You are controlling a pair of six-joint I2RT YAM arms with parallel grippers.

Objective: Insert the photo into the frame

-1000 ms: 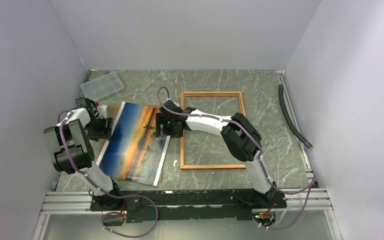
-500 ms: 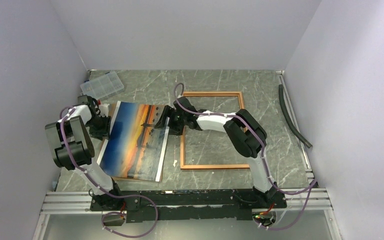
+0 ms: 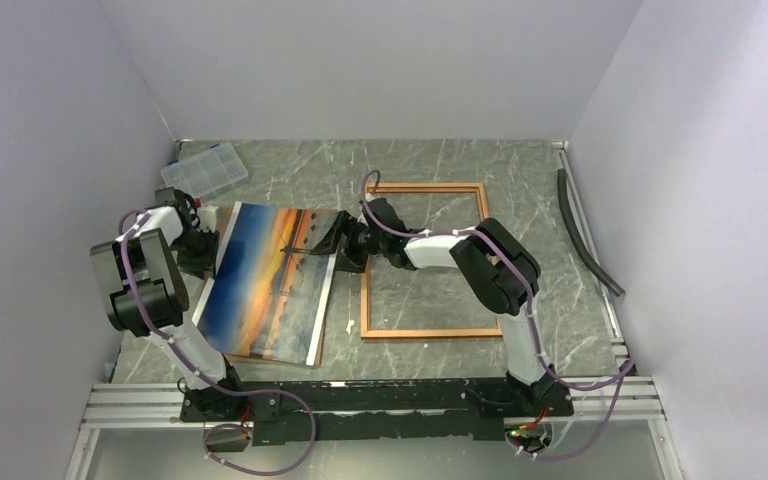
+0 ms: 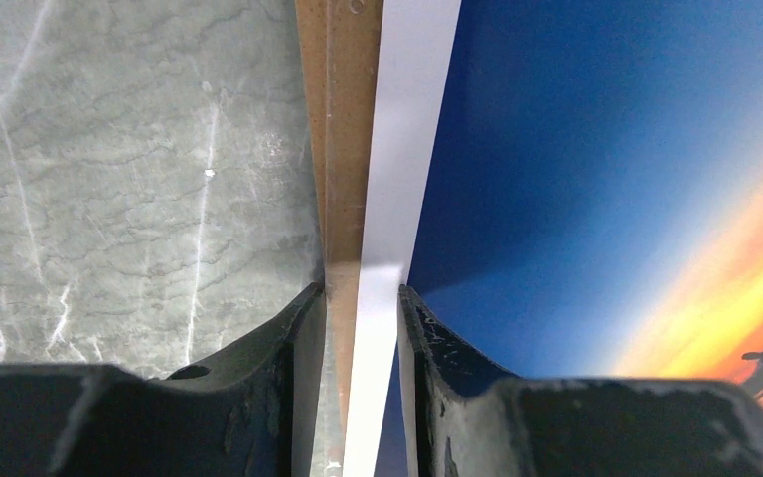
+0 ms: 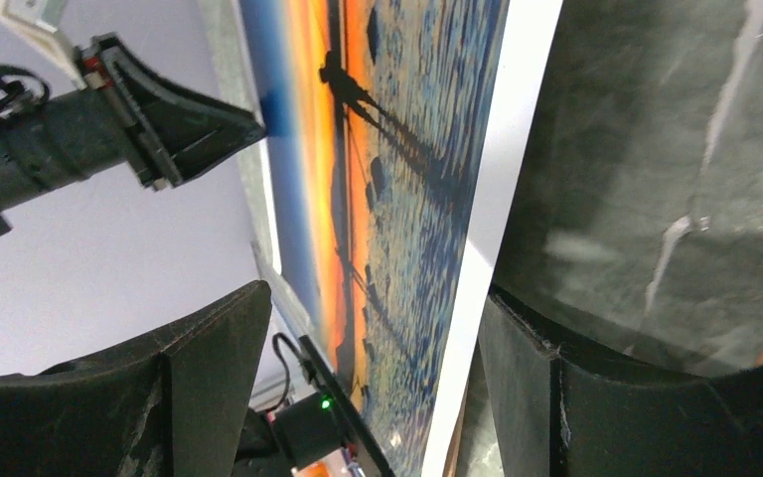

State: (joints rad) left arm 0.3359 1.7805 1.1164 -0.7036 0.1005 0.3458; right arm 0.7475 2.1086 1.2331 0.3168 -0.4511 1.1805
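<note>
**A:** Where is the large thin sunset print [image 3: 270, 285] with the white border?

**B:** On the left of the grey-green marble table [image 3: 560, 300], lying over a plain brown backing board [image 4: 338, 129], just beside the left rail of the narrow red-orange wooden picture frame [image 3: 420, 333]

**A:** And the left gripper [image 4: 362, 290]?

**B:** Its jaws stand narrow around the print's white left edge; I cannot tell whether they actually pinch it

**A:** The right gripper [image 5: 378, 293]?

**B:** At the print's right edge, toward the far end, jaws spread wide and gripping nothing

The photo [image 3: 275, 280] is glossy paper; the backing board [image 4: 338, 129] is matt brown fibreboard; the frame [image 3: 425, 187] looks wooden; the counter [image 3: 430, 165] is smooth and marble-patterned.
</note>
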